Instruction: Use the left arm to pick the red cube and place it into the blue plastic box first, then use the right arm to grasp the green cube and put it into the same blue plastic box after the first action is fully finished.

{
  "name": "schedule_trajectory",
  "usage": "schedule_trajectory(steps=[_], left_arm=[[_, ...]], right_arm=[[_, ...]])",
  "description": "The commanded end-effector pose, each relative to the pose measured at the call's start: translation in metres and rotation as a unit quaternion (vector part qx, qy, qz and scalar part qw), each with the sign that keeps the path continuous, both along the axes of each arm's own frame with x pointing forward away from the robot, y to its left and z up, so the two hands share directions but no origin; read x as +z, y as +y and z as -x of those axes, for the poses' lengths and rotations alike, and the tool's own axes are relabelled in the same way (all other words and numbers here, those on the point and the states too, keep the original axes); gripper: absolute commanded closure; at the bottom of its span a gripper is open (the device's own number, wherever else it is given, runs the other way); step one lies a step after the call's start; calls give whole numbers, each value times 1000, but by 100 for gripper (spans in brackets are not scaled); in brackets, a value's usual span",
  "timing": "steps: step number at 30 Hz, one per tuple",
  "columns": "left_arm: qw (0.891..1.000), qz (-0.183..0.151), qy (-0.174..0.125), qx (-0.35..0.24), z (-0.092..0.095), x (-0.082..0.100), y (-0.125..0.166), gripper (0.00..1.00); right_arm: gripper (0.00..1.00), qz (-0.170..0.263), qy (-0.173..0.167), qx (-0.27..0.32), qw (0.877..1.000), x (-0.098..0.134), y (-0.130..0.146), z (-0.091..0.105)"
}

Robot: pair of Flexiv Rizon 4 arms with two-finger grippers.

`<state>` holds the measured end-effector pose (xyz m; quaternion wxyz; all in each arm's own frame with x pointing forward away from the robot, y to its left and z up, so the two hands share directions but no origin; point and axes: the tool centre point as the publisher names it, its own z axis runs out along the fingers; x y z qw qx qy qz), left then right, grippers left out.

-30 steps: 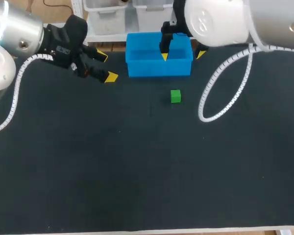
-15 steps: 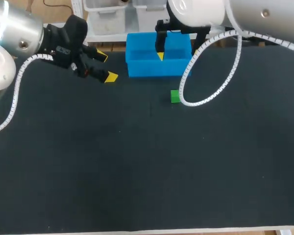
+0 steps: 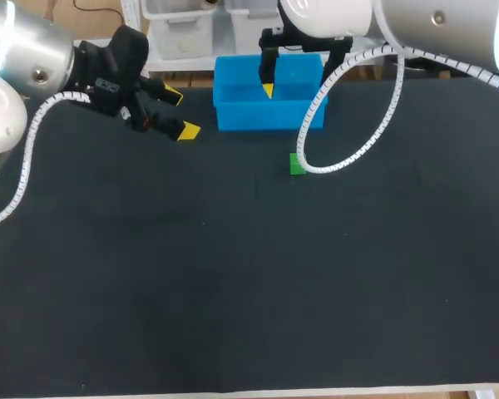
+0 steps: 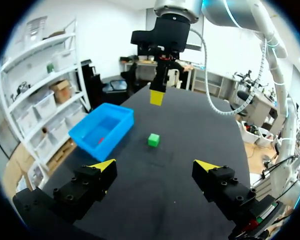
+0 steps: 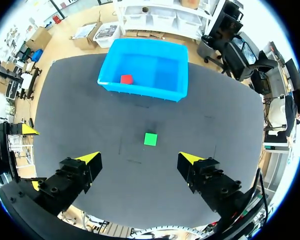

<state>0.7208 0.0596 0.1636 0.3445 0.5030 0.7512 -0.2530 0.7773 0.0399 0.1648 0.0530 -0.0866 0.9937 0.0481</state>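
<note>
The red cube (image 5: 126,79) lies inside the blue plastic box (image 3: 270,118) at the table's far edge; it also shows as a red spot (image 4: 101,141) in the left wrist view. The green cube (image 3: 297,165) sits on the black table just in front of the box, partly behind my right arm's white cable. My right gripper (image 3: 298,81) hangs open and empty high above the box and the green cube (image 5: 150,138). Left of the box, my left gripper (image 3: 173,113) is open and empty too, facing the green cube (image 4: 153,140).
The black table top (image 3: 233,274) stretches wide in front of the cube. The white spiral cable (image 3: 349,154) of my right arm loops down beside the green cube. The box's rim (image 5: 140,93) stands between the two cubes.
My right arm has shifted left and back over the box, and its cable has swung across the green cube. The left arm and both cubes have stayed put.
</note>
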Motion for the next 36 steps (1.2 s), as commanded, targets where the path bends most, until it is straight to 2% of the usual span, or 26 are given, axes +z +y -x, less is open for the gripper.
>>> schedule_trajectory(steps=[1,8,11,16,25,32,36], left_arm=[[1000,3,-2,-1,0,-1,1,0],[1000,3,-2,-1,0,-1,1,0],[1000,3,-2,-1,0,-1,1,0],[1000,3,-2,-1,0,-1,1,0],[1000,3,-2,-1,0,-1,1,0],[1000,3,-2,-1,0,-1,1,0],[1000,3,-2,-1,0,-1,1,0]], right_arm=[[0,-1,-3,-1,1000,0,-1,2],[0,-1,-3,-1,1000,0,-1,2],[0,24,2,8,1000,-3,-4,3],[0,39,8,8,999,-5,-8,2],[0,71,48,1,996,-20,-11,2],[0,87,62,2,994,-33,-6,-2],[0,80,65,-12,995,-37,-5,-4]])
